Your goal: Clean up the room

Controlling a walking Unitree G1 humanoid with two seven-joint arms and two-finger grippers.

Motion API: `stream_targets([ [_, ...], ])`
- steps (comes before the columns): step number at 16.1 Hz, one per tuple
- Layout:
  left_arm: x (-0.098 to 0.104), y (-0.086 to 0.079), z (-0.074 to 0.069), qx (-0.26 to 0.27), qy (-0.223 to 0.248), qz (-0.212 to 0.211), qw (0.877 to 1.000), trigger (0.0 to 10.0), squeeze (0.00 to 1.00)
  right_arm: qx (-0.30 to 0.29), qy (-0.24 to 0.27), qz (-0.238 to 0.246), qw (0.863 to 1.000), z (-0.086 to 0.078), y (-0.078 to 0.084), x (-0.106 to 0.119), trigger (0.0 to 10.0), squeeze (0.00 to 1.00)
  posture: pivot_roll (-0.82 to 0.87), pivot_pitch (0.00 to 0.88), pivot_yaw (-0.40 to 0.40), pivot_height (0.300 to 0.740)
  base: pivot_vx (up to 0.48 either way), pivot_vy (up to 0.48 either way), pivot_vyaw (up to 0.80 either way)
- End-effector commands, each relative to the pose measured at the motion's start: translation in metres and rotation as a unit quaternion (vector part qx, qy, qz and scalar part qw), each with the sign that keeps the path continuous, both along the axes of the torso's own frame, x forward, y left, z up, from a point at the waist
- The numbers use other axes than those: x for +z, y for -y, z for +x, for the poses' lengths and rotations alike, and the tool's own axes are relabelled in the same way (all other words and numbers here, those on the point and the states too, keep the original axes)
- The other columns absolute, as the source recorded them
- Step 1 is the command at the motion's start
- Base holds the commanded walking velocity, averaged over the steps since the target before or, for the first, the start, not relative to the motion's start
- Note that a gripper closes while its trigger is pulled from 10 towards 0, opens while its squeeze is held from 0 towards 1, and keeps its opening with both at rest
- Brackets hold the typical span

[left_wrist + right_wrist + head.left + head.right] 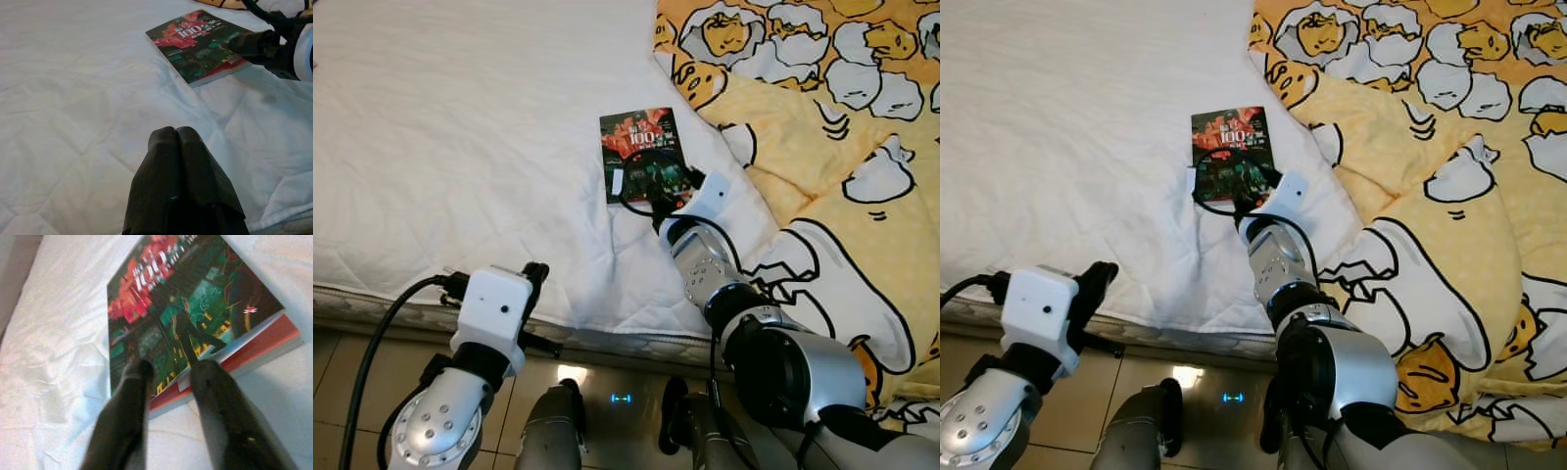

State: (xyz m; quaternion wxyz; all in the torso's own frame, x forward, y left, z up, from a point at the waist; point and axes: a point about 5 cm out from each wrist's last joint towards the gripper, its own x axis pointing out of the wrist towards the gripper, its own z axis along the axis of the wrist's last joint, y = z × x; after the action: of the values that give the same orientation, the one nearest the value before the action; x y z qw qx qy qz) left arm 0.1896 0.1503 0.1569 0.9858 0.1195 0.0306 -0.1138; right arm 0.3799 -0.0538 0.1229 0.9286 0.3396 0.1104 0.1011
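Floor (342, 352): tiled, nearest the robot, running along the foot of the bed's near edge.
Left hand (536, 279): just over the near edge of the bed, well short of the book and to the robot's left of it; its two black fingers (177, 161) are pressed together with nothing between them, pointing across the bare white sheet toward the book.
Bed (460, 147): white quilted sheet, lightly creased, carrying the book and the quilt.
Right hand (168, 374): reached out over the bed to the near end of the book; fingers parted by a narrow gap, one fingertip (139, 369) lying over the book's near edge and the other beside it at the same edge, the cover showing between them. Whether the tips actually touch the cover cannot be told; the book is not gripped.
Book (644, 152): paperback with a dark cover in red and green and a large "100" printed on it, lying flat and face up on the sheet, just beyond the right hand, its red spine side showing in the right wrist view.
Quilt (822, 117): yellow with a cartoon egg pattern, heaped on the bed to the book's right, its edge near the book's far right corner, spreading to the far side of the bed.
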Motion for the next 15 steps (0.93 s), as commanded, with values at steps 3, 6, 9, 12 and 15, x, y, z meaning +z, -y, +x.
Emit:
stream_targets([
  [3,-0.003,0.003,0.009,-0.006,0.007,-0.001,1.000,10.0,0.00,0.025,0.093,0.011,0.995,0.006,-0.018,0.035,0.0,0.00,0.29,0.263,-0.003,0.727,0.000,0.000,0.00],
  [6,-0.003,0.003,0.021,-0.011,0.016,-0.004,1.000,10.0,0.00,0.029,0.161,0.009,0.986,0.008,-0.021,0.055,0.0,0.00,0.26,0.234,0.003,0.727,0.000,0.000,0.00],
  [9,-0.003,0.007,0.034,-0.022,0.028,-0.010,0.999,10.0,0.00,0.025,0.185,0.019,0.982,0.006,-0.020,0.058,0.0,0.00,0.23,0.202,0.008,0.727,0.000,0.000,0.00],
  [12,-0.002,0.009,0.040,-0.028,0.038,-0.013,0.999,10.0,0.00,0.040,0.207,0.028,0.977,0.000,-0.029,0.061,0.0,0.00,0.22,0.172,0.006,0.727,0.000,0.000,0.00],
  [15,-0.002,0.009,0.048,-0.030,0.047,-0.015,0.998,10.0,0.00,0.070,0.235,0.016,0.969,-0.011,-0.037,0.060,0.0,0.00,0.20,0.133,-0.002,0.727,0.000,0.000,0.00],
])
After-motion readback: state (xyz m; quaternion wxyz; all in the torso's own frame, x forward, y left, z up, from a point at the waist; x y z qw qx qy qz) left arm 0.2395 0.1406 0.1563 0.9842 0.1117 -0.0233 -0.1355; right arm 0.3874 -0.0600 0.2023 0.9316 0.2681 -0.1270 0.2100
